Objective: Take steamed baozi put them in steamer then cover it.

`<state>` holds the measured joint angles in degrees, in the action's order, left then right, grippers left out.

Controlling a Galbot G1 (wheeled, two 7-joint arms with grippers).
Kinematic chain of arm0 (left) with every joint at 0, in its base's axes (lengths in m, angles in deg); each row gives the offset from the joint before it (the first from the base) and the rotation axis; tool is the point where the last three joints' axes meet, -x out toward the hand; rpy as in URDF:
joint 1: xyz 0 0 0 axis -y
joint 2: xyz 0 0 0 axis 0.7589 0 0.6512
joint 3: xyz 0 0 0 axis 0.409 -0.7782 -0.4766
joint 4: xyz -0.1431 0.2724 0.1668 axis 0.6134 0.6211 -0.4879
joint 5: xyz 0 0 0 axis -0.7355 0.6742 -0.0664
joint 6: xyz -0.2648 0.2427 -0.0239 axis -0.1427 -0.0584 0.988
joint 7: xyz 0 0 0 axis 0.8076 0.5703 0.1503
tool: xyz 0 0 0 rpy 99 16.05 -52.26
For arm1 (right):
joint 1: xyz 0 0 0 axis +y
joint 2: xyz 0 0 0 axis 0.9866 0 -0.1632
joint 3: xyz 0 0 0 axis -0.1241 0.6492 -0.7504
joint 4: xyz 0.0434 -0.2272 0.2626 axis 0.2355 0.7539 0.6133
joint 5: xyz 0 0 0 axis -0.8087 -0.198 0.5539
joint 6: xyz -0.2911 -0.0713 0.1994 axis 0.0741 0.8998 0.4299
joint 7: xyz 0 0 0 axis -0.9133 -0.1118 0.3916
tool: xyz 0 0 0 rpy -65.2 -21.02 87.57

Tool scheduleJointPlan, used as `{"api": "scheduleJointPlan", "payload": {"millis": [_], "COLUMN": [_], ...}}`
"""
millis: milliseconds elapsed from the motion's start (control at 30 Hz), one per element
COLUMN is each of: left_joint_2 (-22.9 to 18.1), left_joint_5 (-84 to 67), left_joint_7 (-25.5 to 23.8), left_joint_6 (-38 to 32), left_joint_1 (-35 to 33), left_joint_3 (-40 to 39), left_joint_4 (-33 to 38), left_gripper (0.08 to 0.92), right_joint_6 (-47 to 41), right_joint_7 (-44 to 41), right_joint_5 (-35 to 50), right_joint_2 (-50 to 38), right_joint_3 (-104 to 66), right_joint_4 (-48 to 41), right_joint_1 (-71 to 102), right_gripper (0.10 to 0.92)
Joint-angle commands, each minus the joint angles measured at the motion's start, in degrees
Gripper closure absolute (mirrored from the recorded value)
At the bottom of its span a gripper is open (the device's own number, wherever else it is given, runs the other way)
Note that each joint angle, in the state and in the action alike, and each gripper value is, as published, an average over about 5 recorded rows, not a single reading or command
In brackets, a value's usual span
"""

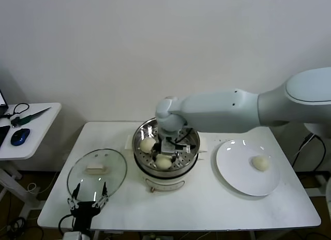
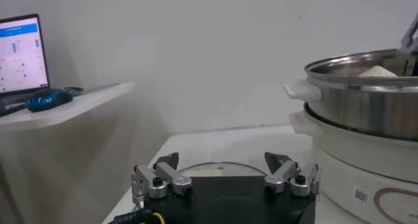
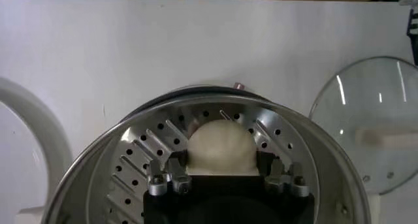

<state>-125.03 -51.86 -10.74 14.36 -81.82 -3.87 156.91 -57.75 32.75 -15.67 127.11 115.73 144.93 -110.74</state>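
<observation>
Baozi: three in view. Two lie bare in the steamer [image 1: 166,147], at its 9 o'clock [image 1: 148,144] and 6 o'clock [image 1: 163,162]; the latter [image 3: 221,147] shows also in the right wrist view, sitting on the perforated tray between the right gripper's [image 1: 174,145] parted fingers, which flank it without clearly pinching. The third [image 1: 260,163] rests on the white plate [image 1: 235,170] at the steamer's 3 o'clock. One glass lid [image 1: 96,172] lies at 9 o'clock; just beyond it, at the table's edge, the left gripper [image 1: 88,194] waits, fingers spread wide.
</observation>
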Motion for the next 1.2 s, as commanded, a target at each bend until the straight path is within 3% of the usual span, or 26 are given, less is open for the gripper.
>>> {"api": "scheduleJointPlan", "payload": {"millis": [33,300,433,567,733,867,1200], "left_joint_2": [0.03,-0.02,-0.08,0.14,0.93,0.98,0.45], "left_joint_5": [-0.1,-0.07,0.05,-0.13,-1.11,-1.32,-0.39], "left_joint_7": [0.01,-0.02,-0.09,-0.23,-0.26,-0.3,-1.18], "left_joint_6": [-0.02,-0.07,-0.1,-0.11,0.04,-0.12,0.02], "left_joint_1": [-0.04,-0.15,-0.18,-0.07,0.47,0.65,1.53], "left_joint_3": [0.04,-0.03,-0.25,-0.06,0.69,0.5,-0.57], "left_joint_4": [0.06,0.5,0.7,0.89,0.76,0.35,-0.78], "left_gripper": [0.177,0.177,0.177,0.177,0.177,0.177,0.177], "right_joint_6": [0.72,0.19,-4.92,-12.46,-20.29,-22.33,-21.95], "right_joint_7": [0.36,-6.46,-11.05,-11.9,-10.06,-8.89,-6.65], "right_joint_5": [1.34,11.63,22.92,26.48,22.45,16.09,6.2], "right_joint_2": [1.16,-8.01,-18.32,-28.68,-42.82,-49.96,-50.23], "right_joint_3": [0.17,0.6,3.68,8.74,9.39,0.02,-24.9], "right_joint_4": [-1.64,-3.04,-7.61,-11.48,-12.59,-14.2,-22.72], "right_joint_1": [0.61,-9.73,-15.41,-17.6,-11.22,0.56,28.49], "right_gripper": [0.244,0.203,0.202,0.203,0.203,0.203,0.203]}}
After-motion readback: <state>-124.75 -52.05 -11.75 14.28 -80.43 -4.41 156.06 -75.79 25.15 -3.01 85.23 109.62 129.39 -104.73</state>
